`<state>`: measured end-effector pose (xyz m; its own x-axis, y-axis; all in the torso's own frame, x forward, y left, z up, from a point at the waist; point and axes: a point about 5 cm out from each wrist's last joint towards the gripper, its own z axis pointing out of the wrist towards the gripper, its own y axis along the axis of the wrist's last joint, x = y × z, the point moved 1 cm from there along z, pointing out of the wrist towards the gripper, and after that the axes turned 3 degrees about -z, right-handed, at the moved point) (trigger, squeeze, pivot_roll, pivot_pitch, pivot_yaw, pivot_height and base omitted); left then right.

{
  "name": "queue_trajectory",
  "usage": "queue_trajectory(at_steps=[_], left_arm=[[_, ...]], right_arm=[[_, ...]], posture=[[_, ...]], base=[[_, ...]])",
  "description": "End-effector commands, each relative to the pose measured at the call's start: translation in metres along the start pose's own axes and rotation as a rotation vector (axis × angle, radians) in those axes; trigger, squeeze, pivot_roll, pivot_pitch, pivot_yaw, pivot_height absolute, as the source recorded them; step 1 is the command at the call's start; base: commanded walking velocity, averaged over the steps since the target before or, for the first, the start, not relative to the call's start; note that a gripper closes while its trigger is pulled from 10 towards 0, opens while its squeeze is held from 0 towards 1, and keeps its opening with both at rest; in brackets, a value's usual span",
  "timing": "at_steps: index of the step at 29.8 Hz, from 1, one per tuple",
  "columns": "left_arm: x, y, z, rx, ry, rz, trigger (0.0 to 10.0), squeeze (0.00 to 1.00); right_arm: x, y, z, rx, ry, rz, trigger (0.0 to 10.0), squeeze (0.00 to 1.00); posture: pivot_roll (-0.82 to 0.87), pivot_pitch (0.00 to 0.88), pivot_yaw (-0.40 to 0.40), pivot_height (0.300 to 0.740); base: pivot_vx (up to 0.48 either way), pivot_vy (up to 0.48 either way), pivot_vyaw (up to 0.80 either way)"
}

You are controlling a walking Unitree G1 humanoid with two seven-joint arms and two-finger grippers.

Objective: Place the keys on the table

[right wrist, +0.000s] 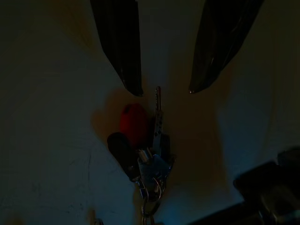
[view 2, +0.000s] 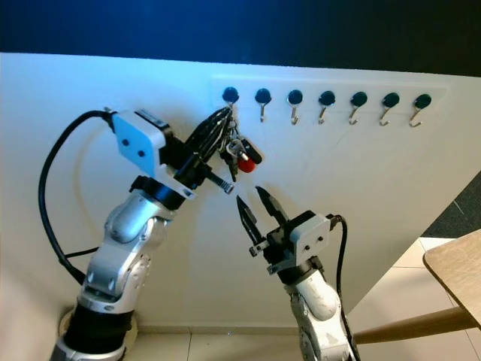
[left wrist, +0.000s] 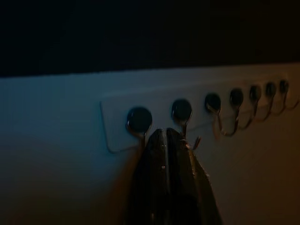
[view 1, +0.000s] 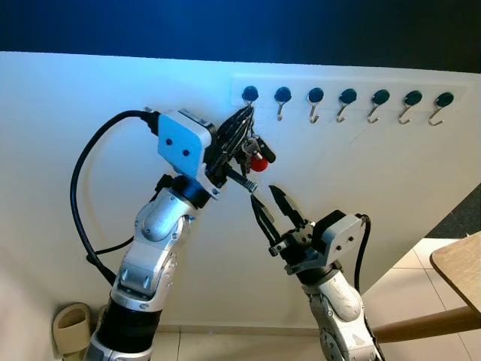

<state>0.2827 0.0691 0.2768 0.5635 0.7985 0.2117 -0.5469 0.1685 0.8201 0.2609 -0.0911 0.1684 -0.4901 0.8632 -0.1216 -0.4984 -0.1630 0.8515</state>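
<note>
Nearest to me, my right gripper [view 1: 269, 197] is raised on its silver arm, its two black fingers spread apart and pointing up toward the wall. Through the right wrist camera those fingers [right wrist: 119, 44] frame the bunch of keys [right wrist: 145, 150] with open space on either side; nothing is between them and they touch nothing.

Off to my right, a corner of a wooden table [view 1: 460, 271] juts in over the pale tiled floor [view 1: 409, 274]. Low at my left, a beige slipper [view 1: 71, 327] sits by the base of the wall.

Further out, my left gripper [view 1: 242, 124] reaches up to the white wall [view 1: 75, 98], its fingers drawn together at the top of the key bunch, right under the first hook. In the left wrist view the fingers [left wrist: 161, 183] sit closed side by side just below the leftmost two hooks; I cannot tell for sure whether they are pinching the ring.

The keys [view 1: 252, 150] hang at the leftmost hook [view 1: 249, 95] of the hook rail [view 1: 346, 101], with a red fob [view 1: 259, 162] and a black fob [view 1: 264, 150] dangling among the metal blades. The other dark-capped hooks along the rail are bare.
</note>
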Motion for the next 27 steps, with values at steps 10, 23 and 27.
queue_trajectory(at_steps=[10, 23, 27], left_arm=[[-0.01, -0.02, -0.008, 0.106, -0.014, -0.025, 10.0, 0.64], [-0.004, -0.031, -0.007, 0.178, 0.049, 0.004, 10.0, 0.0], [0.0, -0.034, -0.008, 0.201, 0.084, 0.021, 10.0, 0.0]], right_arm=[[-0.002, 0.0, -0.001, 0.012, -0.009, -0.003, 10.0, 0.0], [-0.001, 0.0, 0.0, 0.01, -0.002, -0.004, 10.0, 0.0], [0.0, 0.0, 0.0, 0.009, 0.0, -0.003, 10.0, 0.0]], posture=[[0.04, 0.092, -0.03, 0.74], [0.03, 0.078, -0.023, 0.74], [0.03, 0.077, -0.024, 0.74]], base=[[0.0, 0.0, 0.0], [0.0, 0.0, 0.0], [0.0, 0.0, 0.0]])
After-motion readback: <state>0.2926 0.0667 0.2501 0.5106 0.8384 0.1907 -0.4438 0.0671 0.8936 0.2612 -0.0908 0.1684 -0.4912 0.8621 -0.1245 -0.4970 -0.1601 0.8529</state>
